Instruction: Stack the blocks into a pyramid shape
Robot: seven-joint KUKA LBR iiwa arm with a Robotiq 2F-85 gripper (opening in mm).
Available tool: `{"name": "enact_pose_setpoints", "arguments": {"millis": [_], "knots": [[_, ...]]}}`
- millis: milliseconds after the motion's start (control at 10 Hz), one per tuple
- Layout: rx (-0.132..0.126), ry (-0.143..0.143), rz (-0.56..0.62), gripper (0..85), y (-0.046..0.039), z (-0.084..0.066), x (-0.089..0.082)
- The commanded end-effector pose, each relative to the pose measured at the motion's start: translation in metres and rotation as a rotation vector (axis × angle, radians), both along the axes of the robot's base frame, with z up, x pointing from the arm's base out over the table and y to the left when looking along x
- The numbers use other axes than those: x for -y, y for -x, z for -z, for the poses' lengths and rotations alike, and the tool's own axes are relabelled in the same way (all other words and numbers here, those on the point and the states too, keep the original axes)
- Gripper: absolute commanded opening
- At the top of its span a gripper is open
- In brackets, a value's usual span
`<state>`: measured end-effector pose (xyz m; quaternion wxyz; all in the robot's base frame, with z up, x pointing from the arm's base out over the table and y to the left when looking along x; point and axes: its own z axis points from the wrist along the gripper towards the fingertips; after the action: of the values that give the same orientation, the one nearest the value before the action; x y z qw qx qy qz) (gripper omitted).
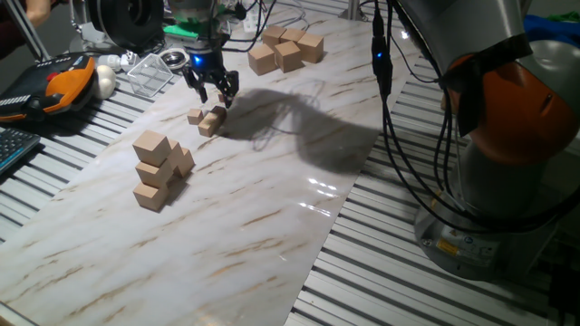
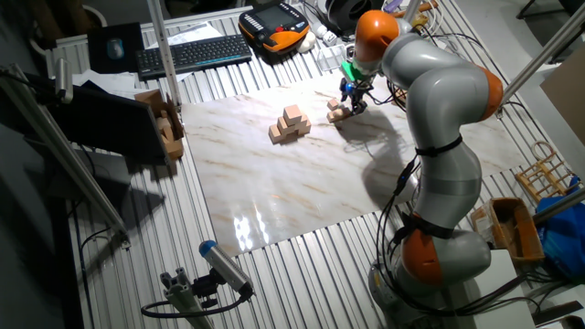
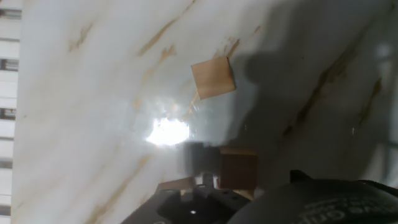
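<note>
Four tiny tan blocks lie on the marble board (image 1: 272,226) below my gripper (image 1: 212,93). One block (image 1: 196,116) lies alone at the left. Two more (image 1: 211,123) sit touching just right of it, one seeming to rest higher. In the hand view the lone block (image 3: 213,78) is lit and another block (image 3: 238,169) lies in shadow close to the fingers. My gripper hovers just above the pair with its fingers spread and nothing clearly between them. In the other fixed view the gripper (image 2: 352,94) is over the blocks (image 2: 337,113).
A pile of medium tan cubes (image 1: 156,170) stands front left of the tiny blocks, also seen in the other fixed view (image 2: 291,123). Large tan cubes (image 1: 285,47) sit at the board's far end. A wire basket (image 1: 149,71) and a teach pendant (image 1: 63,81) lie off the board.
</note>
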<state>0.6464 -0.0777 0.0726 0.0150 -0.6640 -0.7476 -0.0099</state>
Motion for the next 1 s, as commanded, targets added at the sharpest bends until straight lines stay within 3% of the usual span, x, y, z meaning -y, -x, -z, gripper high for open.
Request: {"name": "enact_pose_setpoints", "arguments": {"millis": [0,100,200,400,500,700,800,900], "knots": [[-0.007,-0.004,-0.013,51.0,0.0023,-0.004,-0.002],[-0.011,-0.007,-0.021,51.0,0.0033,-0.006,-0.005],[-0.011,-0.007,-0.029,34.0,0.0039,-0.006,-0.009],[-0.009,-0.003,-0.041,34.0,0.0063,-0.007,-0.017],[-0.033,0.004,-0.022,34.0,0.0065,-0.007,-0.022],[-0.039,0.013,-0.002,34.0,0.0061,-0.003,-0.031],[-0.025,0.019,-0.006,34.0,0.0051,-0.002,-0.033],[0.005,0.013,-0.011,34.0,0.0051,-0.002,-0.033]]}}
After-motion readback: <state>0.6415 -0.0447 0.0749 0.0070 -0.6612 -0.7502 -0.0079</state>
